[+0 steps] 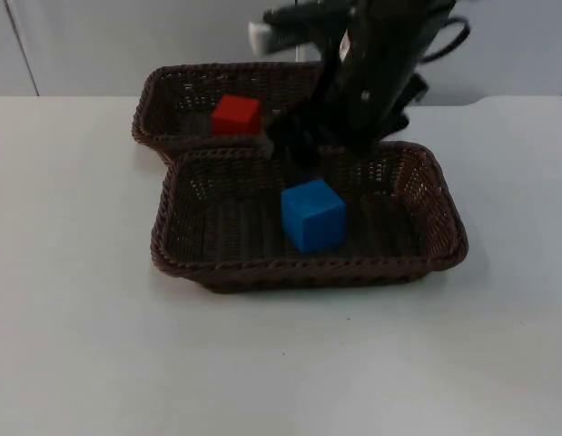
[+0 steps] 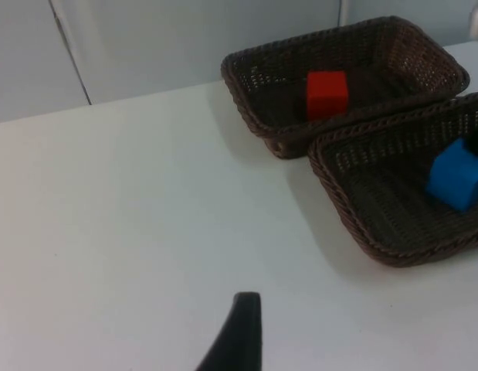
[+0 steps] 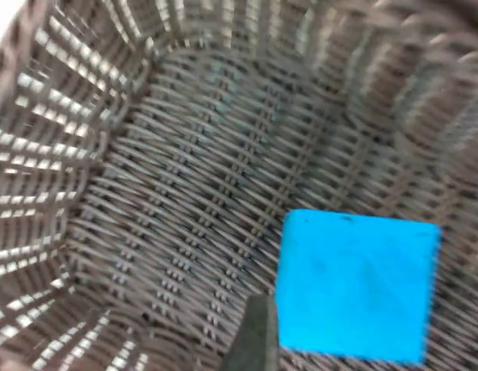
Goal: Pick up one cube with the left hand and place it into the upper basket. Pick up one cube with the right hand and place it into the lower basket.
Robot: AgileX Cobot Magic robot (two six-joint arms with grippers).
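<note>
From above, we see two dark wicker baskets touching on the white table. The upper basket, by the far edge, holds a red cube. The lower basket holds a blue cube near its middle. The right gripper hangs over its far rim; we cannot tell its opening.

The left wrist view shows both baskets and cubes, with the left gripper over bare table, opening unclear.

The right wrist view shows the blue cube on woven basket floor. No writing is readable.

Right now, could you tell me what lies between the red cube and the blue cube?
In the top view, the two baskets' adjoining rims lie between the red cube and blue cube.
</note>
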